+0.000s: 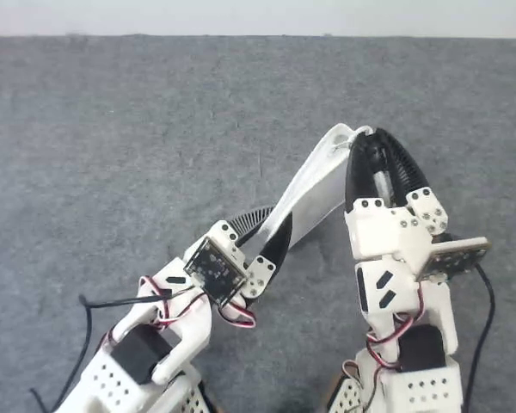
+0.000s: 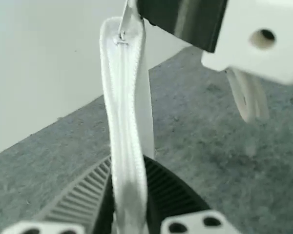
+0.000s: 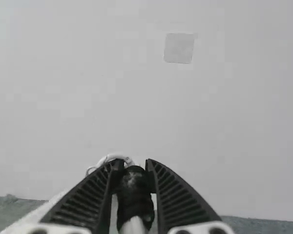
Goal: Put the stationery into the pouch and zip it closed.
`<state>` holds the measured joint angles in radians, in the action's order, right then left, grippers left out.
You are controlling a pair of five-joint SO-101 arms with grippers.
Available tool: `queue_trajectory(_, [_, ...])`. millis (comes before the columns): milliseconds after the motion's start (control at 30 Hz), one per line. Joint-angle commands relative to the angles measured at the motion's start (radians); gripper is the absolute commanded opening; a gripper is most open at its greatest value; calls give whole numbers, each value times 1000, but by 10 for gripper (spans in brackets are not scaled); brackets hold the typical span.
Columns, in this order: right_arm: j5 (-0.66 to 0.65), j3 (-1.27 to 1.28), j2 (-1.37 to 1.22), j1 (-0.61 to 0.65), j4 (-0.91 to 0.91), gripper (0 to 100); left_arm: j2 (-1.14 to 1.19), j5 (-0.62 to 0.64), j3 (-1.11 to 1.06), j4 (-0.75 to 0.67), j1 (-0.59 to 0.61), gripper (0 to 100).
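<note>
Both jaws clamp the pouch [image 1: 312,185] above grey felt table [image 1: 112,129], white wall [image 1: 241,15] behind.

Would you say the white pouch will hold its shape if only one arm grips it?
Probably not: the pouch, pinched at one end by the left gripper, bows along its length, so it seems soft and may droop. It looks thin, so likely light and easy to lift.
</note>
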<state>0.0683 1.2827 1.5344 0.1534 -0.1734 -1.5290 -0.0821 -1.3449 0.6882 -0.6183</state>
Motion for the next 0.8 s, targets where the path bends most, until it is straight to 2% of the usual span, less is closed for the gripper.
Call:
queue_trajectory(0, [11, -21, -105, -84, 96, 6, -5, -18, 35, 43, 14, 9])
queue_trajectory(167, [18, -54, -297, -166, 229, 6, -5, -18, 36, 52, 72, 9])
queue_trajectory(333, [149, -123, -429, -242, 243, 6, -5, -18, 36, 52, 84, 9])
queue_trajectory(433, [166, -133, -443, -271, 243, 6, -5, -18, 38, 52, 86, 9])
queue_trajectory(567, [166, -130, -430, -263, 229, 6, -5, -18, 38, 52, 86, 9])
queue_trajectory(767, [160, -133, -334, -189, 77, 28, -5, -15, 41, 49, 87, 10])
